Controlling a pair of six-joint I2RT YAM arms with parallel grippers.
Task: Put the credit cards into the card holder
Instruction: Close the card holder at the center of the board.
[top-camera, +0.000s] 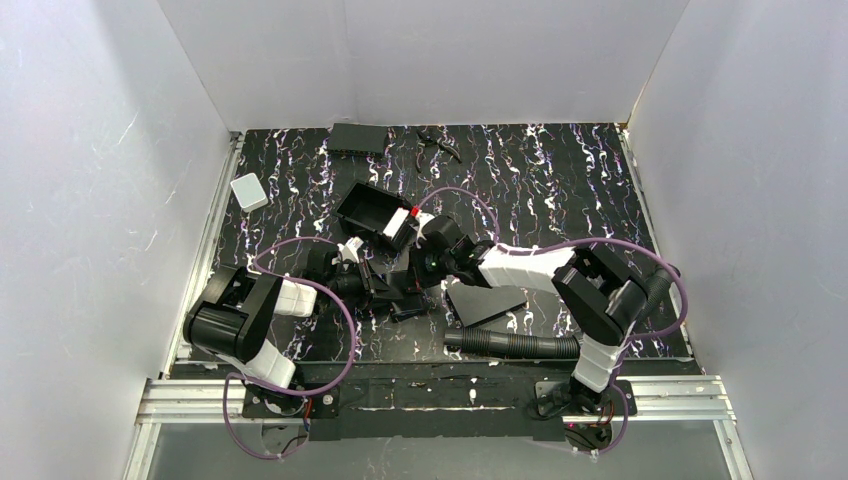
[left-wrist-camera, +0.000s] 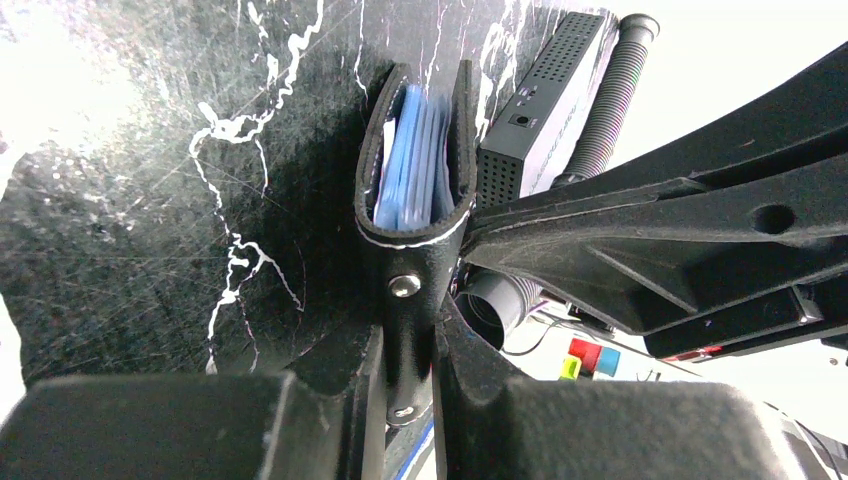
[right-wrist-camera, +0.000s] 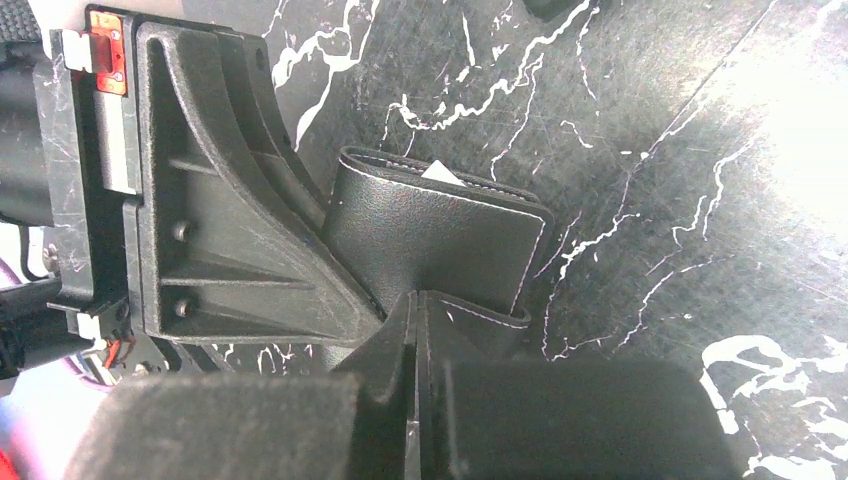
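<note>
The left gripper (left-wrist-camera: 408, 345) is clamped on the snap strap of the one black card holder (left-wrist-camera: 415, 255). It holds the pocket with its mouth facing away from the fingers, above the marbled table (left-wrist-camera: 150, 250), seemingly to keep it steady and gaping for loading. A sheaf of blue credit cards (left-wrist-camera: 410, 165) sits inside the pocket; at least three edges show, though the exact count is unclear. At right, the right gripper (right-wrist-camera: 417, 315), one of two at work, has its jaws pressed together with the tips against the holder's side, probably bracing it or nudging the cards home.
</note>
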